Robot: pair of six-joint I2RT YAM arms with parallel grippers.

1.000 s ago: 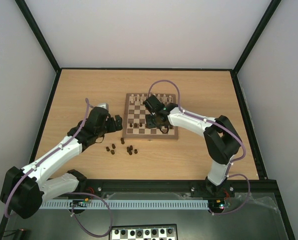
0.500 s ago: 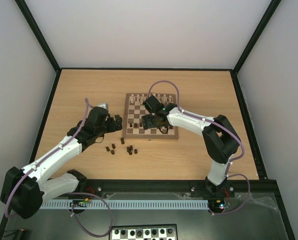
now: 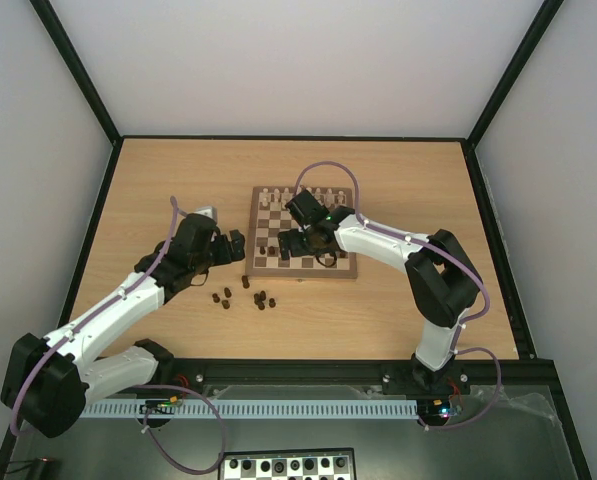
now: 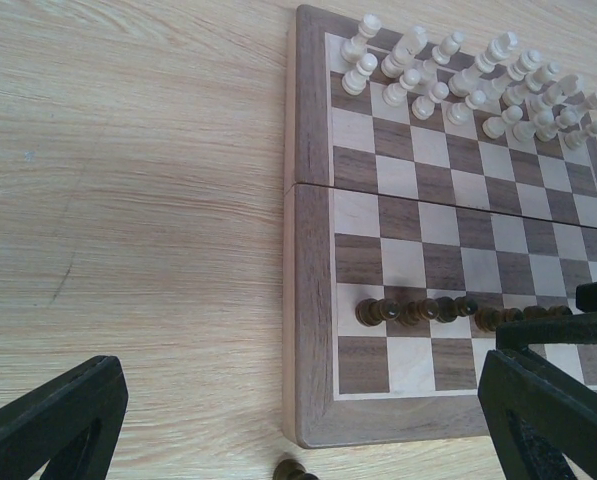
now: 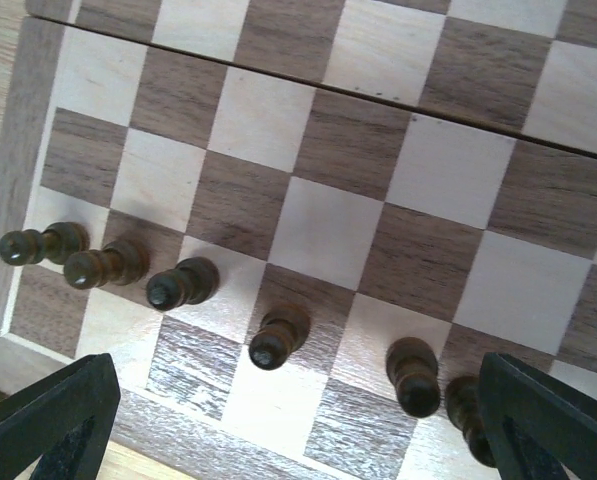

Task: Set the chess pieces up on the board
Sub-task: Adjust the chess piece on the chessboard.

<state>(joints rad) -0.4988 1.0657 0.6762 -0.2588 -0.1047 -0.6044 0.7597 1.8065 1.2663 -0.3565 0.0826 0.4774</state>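
Your right tool [image 5: 298, 420] sits spread, empty, low over the dark pawns [image 5: 278, 335] on the board [image 5: 348, 140]; left tool [image 4: 298, 425] spread too. Swing sideways and a finger could topple the row.

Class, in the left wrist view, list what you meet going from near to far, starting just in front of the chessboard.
Lone dark piece → board's near border → row of dark pieces → cream pieces
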